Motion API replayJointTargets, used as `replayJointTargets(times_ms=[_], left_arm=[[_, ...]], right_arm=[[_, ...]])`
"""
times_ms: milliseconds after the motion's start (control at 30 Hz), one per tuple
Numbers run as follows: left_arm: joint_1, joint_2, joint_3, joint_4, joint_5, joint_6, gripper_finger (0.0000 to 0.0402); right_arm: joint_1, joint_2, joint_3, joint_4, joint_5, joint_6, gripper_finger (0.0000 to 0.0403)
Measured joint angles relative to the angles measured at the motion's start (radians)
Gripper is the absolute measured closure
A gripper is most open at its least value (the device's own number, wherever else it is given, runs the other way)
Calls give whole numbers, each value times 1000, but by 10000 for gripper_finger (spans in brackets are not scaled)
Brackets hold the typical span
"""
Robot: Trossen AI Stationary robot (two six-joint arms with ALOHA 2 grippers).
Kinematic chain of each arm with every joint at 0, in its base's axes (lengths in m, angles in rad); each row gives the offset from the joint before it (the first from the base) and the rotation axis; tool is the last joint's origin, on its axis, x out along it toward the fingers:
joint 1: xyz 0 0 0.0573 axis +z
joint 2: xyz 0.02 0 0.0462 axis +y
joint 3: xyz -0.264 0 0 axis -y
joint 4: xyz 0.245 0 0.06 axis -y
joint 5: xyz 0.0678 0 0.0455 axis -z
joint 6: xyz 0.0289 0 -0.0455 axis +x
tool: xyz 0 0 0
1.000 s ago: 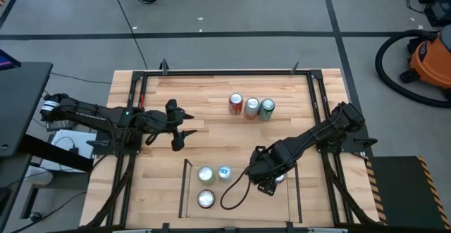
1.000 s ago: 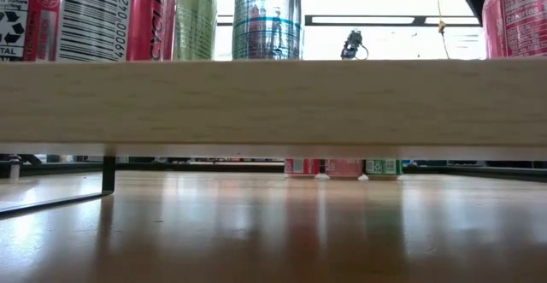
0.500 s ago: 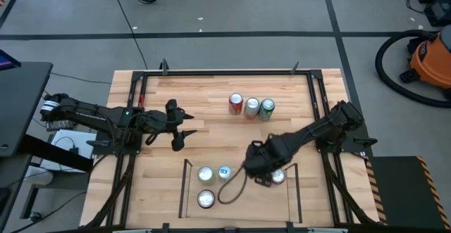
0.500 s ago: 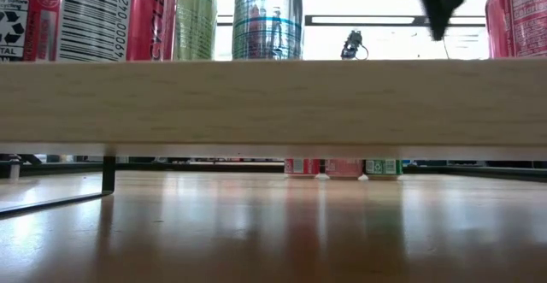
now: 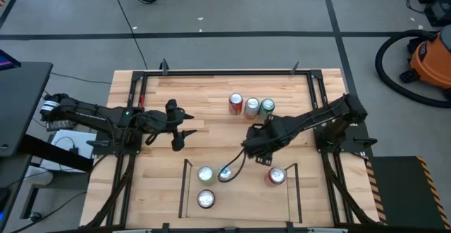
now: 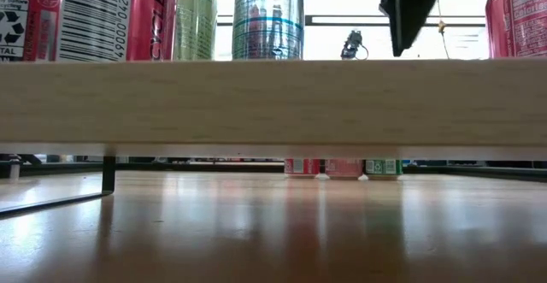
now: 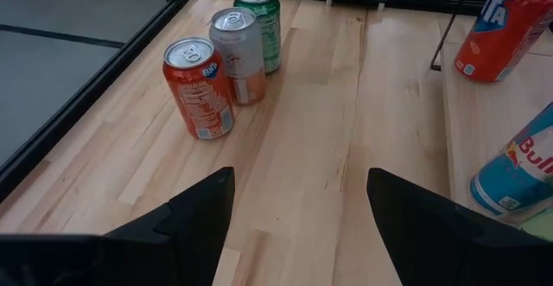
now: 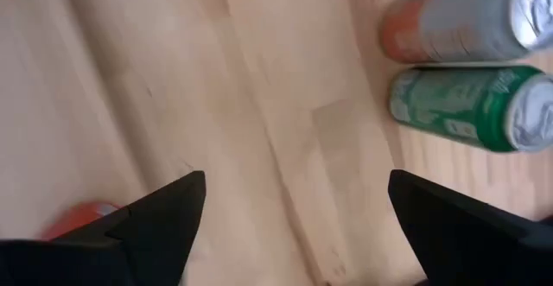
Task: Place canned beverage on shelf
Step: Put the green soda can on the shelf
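The shelf (image 5: 243, 201), thin black rods around a light wood floor, stands at the table's near edge. On it stand a red can (image 5: 275, 176), a blue can (image 5: 225, 172), a pale green can (image 5: 205, 174) and a red-and-white can (image 5: 205, 199). An orange can (image 5: 235, 104), a silver can (image 5: 251, 107) and a green can (image 5: 267, 107) stand in a row at the far middle. My right gripper (image 5: 252, 148) hangs open and empty between that row and the shelf, pointing down. My left gripper (image 5: 177, 129) waits open at the left.
A black metal frame (image 5: 211, 72) borders the tabletop. A dark cable loop (image 5: 232, 173) hangs from my right arm beside the blue can. Bare wood (image 5: 211, 134) lies between the grippers. An orange vacuum (image 5: 423, 60) stands on the floor at the far right.
My right gripper has left the spot above the red can on the shelf and moved toward the far edge and a little left, turning at the wrist. The red can stays upright on the shelf, uncovered in the high view.
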Motion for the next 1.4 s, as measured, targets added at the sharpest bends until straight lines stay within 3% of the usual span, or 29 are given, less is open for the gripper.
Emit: replayJointTargets(times_ms=[533,800,1100,1400], left_arm=[[0,0,0,0,0,-1,127],[0,0,0,99,-5,-49,127],[5,1,0,104,-6,-6,127],[5,1,0,79,-7,30,127]], right_arm=[[-310,-335,-466,321,26,-242,27],[-421,-378,-471,354,47,-395,12],[-544,-343,-470,410,-56,-545,4],[-528,-336,-470,351,69,-662,3]])
